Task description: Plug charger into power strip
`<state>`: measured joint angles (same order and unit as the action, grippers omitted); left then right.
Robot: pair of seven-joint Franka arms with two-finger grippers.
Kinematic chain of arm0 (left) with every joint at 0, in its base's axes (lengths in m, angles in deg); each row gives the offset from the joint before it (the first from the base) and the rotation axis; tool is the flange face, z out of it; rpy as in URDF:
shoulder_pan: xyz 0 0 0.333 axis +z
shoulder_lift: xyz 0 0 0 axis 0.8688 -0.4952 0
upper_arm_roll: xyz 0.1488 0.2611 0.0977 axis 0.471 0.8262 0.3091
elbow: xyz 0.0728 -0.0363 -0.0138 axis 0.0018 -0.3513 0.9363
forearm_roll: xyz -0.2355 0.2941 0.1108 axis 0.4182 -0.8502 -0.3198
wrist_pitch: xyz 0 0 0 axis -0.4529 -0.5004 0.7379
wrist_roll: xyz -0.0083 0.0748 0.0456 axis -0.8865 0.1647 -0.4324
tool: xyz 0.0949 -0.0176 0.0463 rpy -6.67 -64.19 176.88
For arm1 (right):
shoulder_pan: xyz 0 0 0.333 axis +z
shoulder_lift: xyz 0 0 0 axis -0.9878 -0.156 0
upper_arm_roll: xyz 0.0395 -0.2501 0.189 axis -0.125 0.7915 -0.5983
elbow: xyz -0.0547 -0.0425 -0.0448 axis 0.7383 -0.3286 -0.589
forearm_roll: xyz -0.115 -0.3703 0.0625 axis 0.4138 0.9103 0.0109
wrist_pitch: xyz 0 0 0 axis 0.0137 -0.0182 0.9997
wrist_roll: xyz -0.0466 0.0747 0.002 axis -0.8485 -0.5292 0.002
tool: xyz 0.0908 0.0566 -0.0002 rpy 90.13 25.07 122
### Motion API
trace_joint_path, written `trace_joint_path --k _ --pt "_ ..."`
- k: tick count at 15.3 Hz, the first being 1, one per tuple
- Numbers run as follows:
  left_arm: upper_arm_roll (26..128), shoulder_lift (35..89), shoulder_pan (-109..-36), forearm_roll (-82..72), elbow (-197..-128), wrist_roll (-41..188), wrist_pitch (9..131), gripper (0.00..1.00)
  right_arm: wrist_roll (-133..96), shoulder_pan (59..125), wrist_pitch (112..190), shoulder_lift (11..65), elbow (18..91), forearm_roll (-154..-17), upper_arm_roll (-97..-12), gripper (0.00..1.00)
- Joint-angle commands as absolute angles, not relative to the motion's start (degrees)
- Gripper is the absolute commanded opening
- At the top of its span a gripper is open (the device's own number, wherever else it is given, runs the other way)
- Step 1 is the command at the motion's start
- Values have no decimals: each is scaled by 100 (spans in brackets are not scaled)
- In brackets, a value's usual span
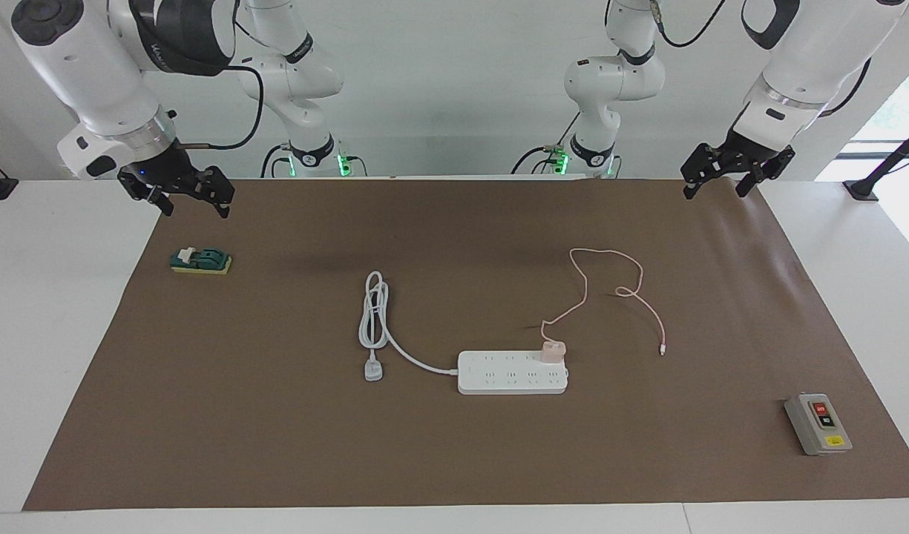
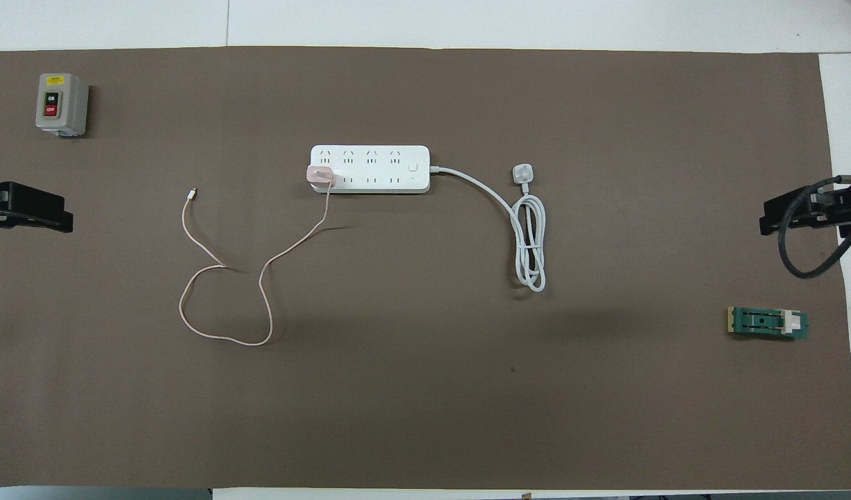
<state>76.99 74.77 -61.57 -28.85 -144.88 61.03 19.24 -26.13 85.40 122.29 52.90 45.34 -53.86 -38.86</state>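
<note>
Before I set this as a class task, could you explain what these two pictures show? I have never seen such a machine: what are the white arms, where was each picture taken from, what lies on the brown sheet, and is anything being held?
These are two white robot arms, each ending in a black two-fingered pincer. One picture faces the robots from across the table; the other looks steeply down from above their own end.

On the brown sheet lies a long flat white power strip with its thick white cord. A small pale-pink cube charger sits on the strip at its left-arm end, its thin pink cable looping toward the robots.

A grey switch box lies at the left arm's end, a small green block at the right arm's.

The left pincer and right pincer both hang open in the air, holding nothing.
</note>
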Motion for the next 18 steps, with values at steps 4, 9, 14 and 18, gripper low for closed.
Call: trace_joint_path --k 4,9,14,18 --pt "7752 7700 -6287 -2940 -14713 6288 1713 100 -2505 8542 12150 5352 4534 -5400 -3870 100" --pt "7699 7700 -6295 -3055 -14704 6394 1607 100 -2505 8542 12150 5352 4534 -5400 -3870 100" --pt "7699 7735 -6278 -3055 -14713 6350 1615 100 -2505 8542 12150 5352 4534 -5400 -3870 100" --pt "7699 7744 -6278 -3046 -14713 6341 1615 100 -2505 8533 12150 5352 4534 -5400 -3870 100"
